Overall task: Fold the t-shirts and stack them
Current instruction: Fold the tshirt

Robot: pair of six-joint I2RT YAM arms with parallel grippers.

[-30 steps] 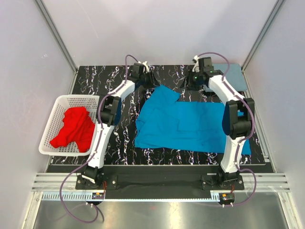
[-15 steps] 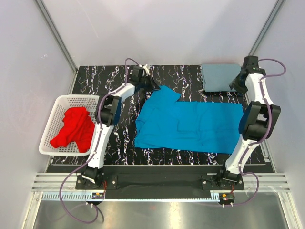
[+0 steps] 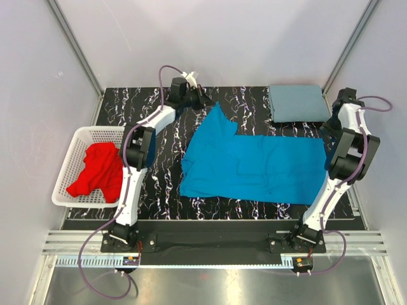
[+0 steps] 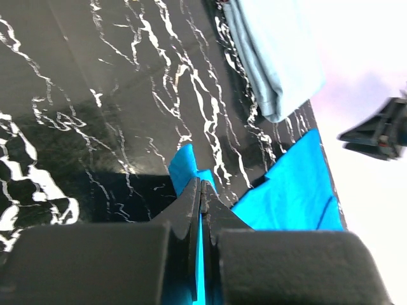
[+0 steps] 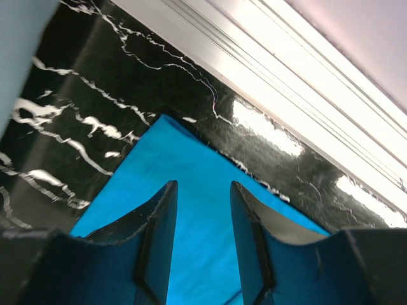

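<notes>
The bright blue t-shirt (image 3: pixel 254 165) is spread across the table (image 3: pixel 121 105); its far-left sleeve is pinched in the left end effector (image 4: pixel 201 190), shut within the last second; the right end effector (image 5: pixel 201 190), swung rightward, is held partly open, empty, over the shirt's far-right corner.

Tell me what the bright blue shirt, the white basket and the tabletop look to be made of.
The bright blue shirt: soft matte cloth, likely knit; it creases and lies limp. The white basket: probably rigid plastic, with an even moulded lattice. The tabletop: black with white veins, marble-look, perhaps a printed laminate; its sheen shows in the wrist views.
</notes>
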